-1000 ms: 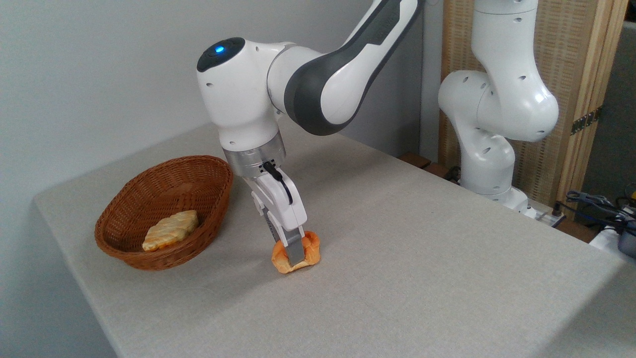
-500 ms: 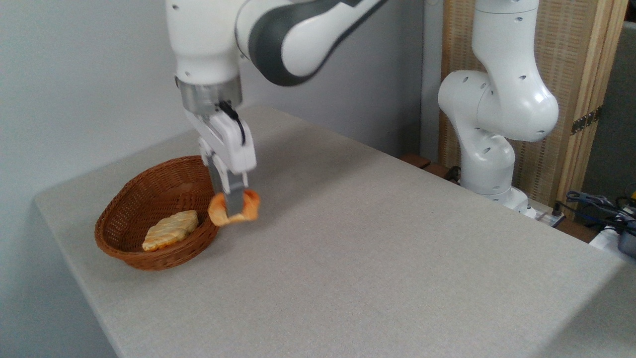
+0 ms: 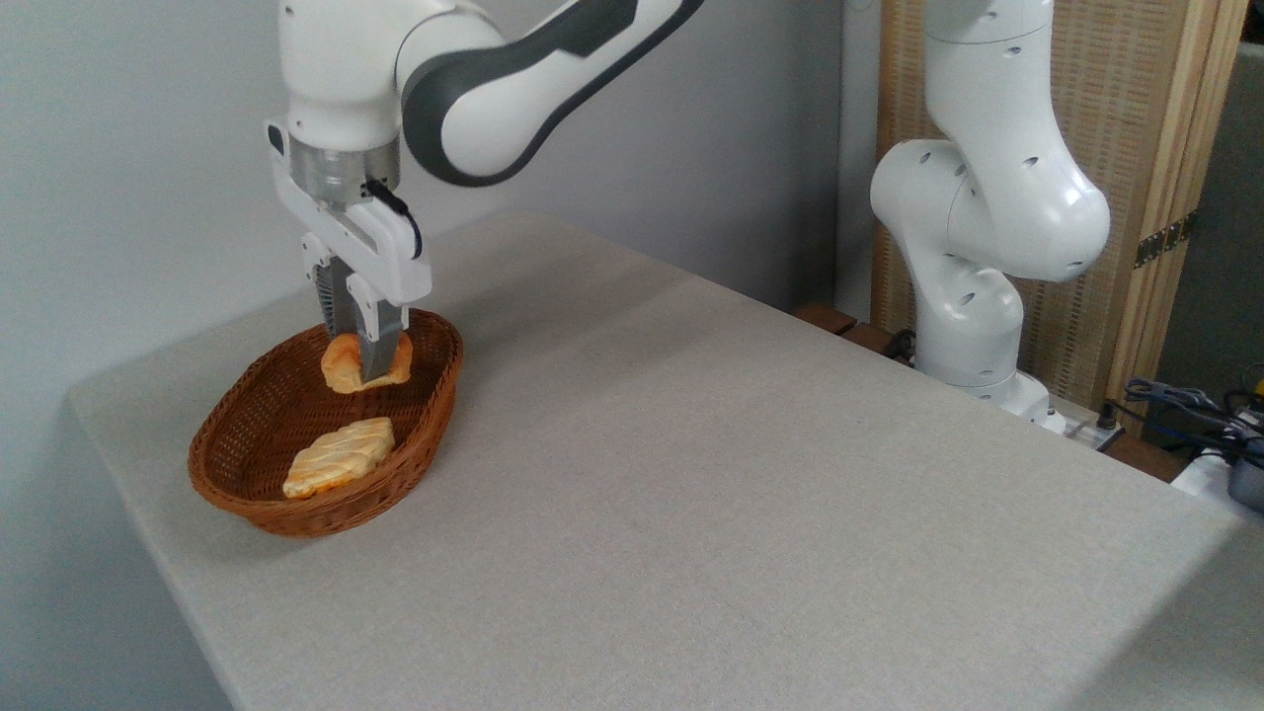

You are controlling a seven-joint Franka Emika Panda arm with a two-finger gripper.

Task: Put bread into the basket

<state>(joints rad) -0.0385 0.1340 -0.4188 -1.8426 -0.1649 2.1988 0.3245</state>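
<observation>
The bread (image 3: 346, 365), a small orange-golden bun, hangs in the air over the far half of the basket (image 3: 434, 395). My gripper (image 3: 367, 363) is opening around it, fingers pointing down, with the near finger crossing the bun's front. The basket is oval, reddish-brown wicker, and stands at the left end of the table. The bun sits above the basket's floor, inside the line of its rim.
A paler lattice-patterned pastry (image 3: 339, 455) lies in the near half of the basket. The grey table (image 3: 750, 513) stretches to the right and front. My arm's white base (image 3: 973, 296) stands at the back right, with cables (image 3: 1185, 405) at the far right.
The gripper lifted the bun off the table and carried it left and up, from beside the basket to above its inside.
</observation>
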